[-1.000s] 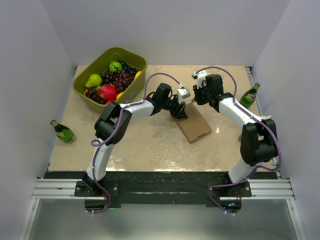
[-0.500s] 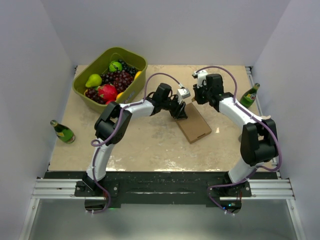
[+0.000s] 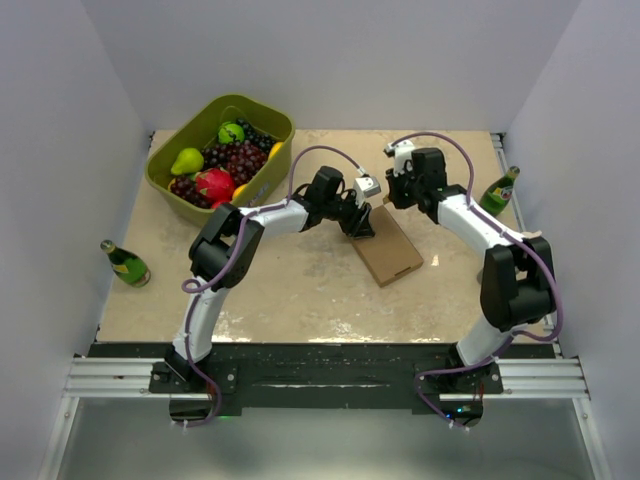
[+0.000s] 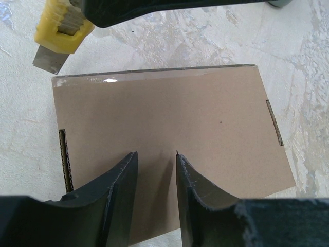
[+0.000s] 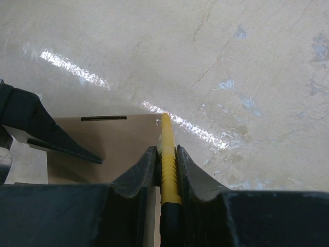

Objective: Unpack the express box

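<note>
The express box (image 3: 392,250) is a flat brown cardboard mailer lying closed on the table's middle. It fills the left wrist view (image 4: 164,108). My left gripper (image 3: 362,228) rests on the box's top near its far left end. Its jaws (image 4: 156,154) stand a narrow gap apart with nothing between them. My right gripper (image 3: 390,198) is at the box's far corner, shut on a yellow utility knife (image 5: 166,139). The knife's tip sits at the box's edge (image 5: 118,136). The knife's yellow end and metal blade also show in the left wrist view (image 4: 60,27).
An olive-green tub (image 3: 243,102) of fruit stands at the back left. One green bottle (image 3: 125,263) stands near the left edge. Another green bottle (image 3: 500,190) stands at the right edge by the wall.
</note>
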`<state>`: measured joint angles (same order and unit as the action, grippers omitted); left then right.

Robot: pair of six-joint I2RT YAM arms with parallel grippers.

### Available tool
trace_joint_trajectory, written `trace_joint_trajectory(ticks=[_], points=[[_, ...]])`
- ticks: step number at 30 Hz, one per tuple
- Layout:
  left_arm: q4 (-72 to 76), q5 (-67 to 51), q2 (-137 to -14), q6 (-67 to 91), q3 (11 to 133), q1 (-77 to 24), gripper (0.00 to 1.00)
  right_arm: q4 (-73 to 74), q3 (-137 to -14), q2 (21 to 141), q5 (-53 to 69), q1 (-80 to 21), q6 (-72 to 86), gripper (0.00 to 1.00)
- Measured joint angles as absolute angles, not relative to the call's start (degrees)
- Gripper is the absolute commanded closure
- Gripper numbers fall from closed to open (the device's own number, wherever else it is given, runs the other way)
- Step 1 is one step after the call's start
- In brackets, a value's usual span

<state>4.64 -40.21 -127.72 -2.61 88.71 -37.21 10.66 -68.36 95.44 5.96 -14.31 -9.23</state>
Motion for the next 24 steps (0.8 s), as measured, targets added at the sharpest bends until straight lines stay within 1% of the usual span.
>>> trace_joint_trajectory(ticks=[10,12,15,16,18,19,24], points=[[4.62,-40.05,-127.72,-2.59,88.71,-37.21,0.63,10.70,-68.40,97.34,5.89,-14.31,-9.28,1.00],[4.60,-40.05,-127.72,-2.61,88.71,-37.21,0.66,10.68,-68.40,97.34,5.89,-14.31,-9.32,1.00],[4.54,-39.92,-127.74,-2.59,88.71,-37.21,0.74,11.00,-68.40,97.34,5.72,-14.31,-9.52,1.00],[4.51,-39.77,-127.76,-2.57,88.71,-37.21,0.83,11.25,-68.40,97.34,5.67,-14.31,-9.52,1.00],[4.54,-39.24,-127.87,-2.46,88.71,-37.21,0.92,11.77,-68.34,97.30,5.50,-14.31,-9.54,1.00],[4.60,-38.89,-127.94,-2.50,88.71,-37.21,1.00,11.86,-67.99,97.03,5.45,-14.31,-9.56,1.00],[4.71,-36.99,-128.16,-2.13,88.77,-37.43,1.00,13.37,-65.04,93.71,5.04,-14.26,-9.69,1.00]])
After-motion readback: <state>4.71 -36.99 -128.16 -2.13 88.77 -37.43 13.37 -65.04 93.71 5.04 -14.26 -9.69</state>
